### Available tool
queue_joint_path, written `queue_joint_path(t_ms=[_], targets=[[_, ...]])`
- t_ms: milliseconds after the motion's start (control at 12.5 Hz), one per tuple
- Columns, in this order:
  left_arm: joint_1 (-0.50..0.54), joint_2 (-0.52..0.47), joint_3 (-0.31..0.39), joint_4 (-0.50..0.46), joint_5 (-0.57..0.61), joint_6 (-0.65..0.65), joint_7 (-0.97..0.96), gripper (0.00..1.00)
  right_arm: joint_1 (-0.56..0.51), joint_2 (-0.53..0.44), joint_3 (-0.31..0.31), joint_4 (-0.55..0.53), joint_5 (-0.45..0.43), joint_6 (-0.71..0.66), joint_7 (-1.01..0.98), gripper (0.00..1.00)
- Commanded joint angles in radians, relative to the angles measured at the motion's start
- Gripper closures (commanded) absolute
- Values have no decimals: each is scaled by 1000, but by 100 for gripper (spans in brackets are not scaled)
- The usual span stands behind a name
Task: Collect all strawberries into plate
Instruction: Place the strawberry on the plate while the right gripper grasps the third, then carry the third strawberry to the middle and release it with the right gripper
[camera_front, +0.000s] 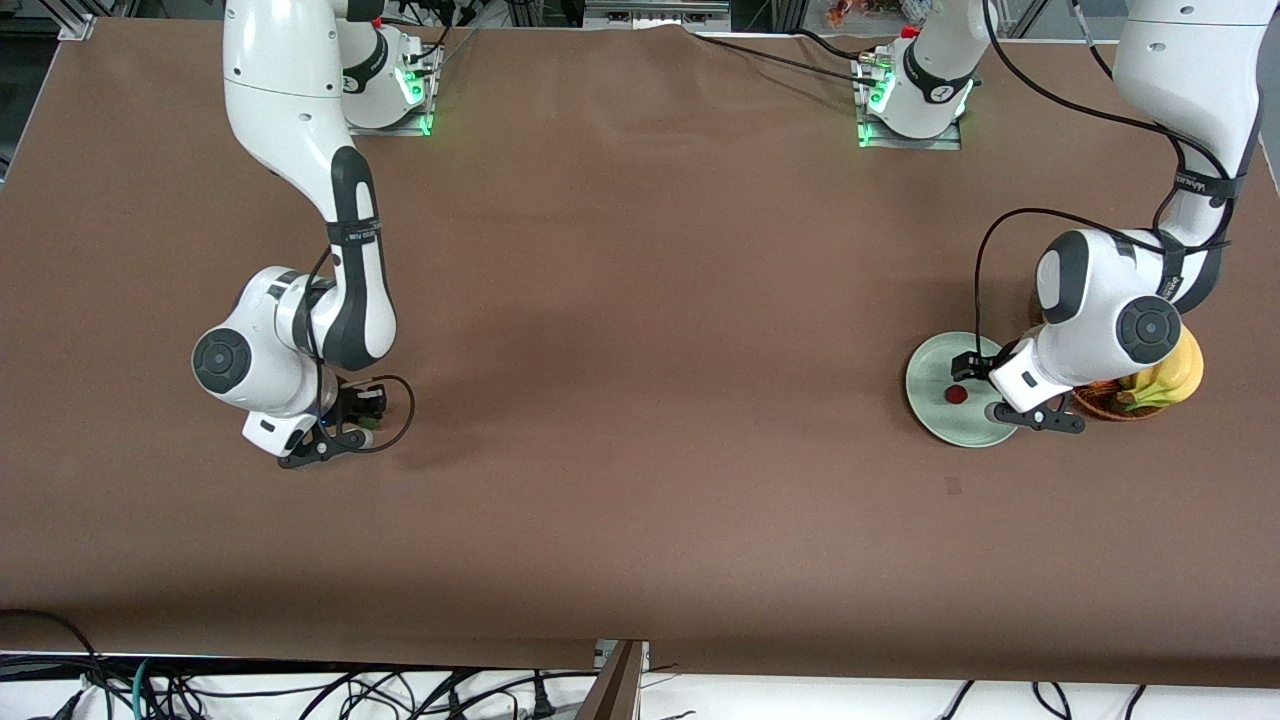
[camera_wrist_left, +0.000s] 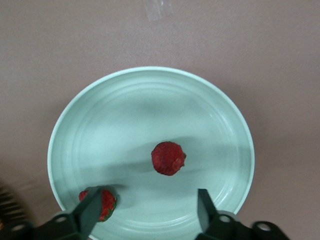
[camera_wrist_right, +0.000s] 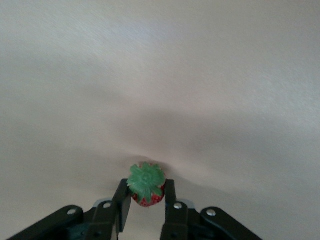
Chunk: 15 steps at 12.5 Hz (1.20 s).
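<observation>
The right end effector (camera_wrist_right: 145, 202) is pinching a strawberry (camera_wrist_right: 146, 184) low over the brown worktop (camera_front: 640, 400) at its own end, while the left end effector (camera_wrist_left: 148, 210) is hanging spread over the mint-green plate (camera_wrist_left: 210, 115) holding two strawberries (camera_wrist_left: 168, 158).

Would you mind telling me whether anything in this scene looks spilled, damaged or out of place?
Nothing stands out: two small red strawberries lie in the round mint-green plate, and the right gripper grips the third.
</observation>
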Motion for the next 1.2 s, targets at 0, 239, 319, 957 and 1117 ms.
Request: queue_joint_path(t_ms=[0,239,319,957,1117], targets=[[-20,-12,0,17,-1,-10,-2,0,45,-20,11,42,14,-47,138,78],[-38,-12,-9,18,-53,-16,-32,0,109,-19,45,123,13,-108,406,78],[-45,-13,-11,18,-53,-18,-51,0,132,-19,63,160,13,-144,514,78],[-72,-18,-80,18,-53,-31,-201,0,156,49,319,459,11,-129,1256,75],[-74,-18,-91,16,-53,-33,-220,0,156,84,394,501,11,-23,1376,74]])
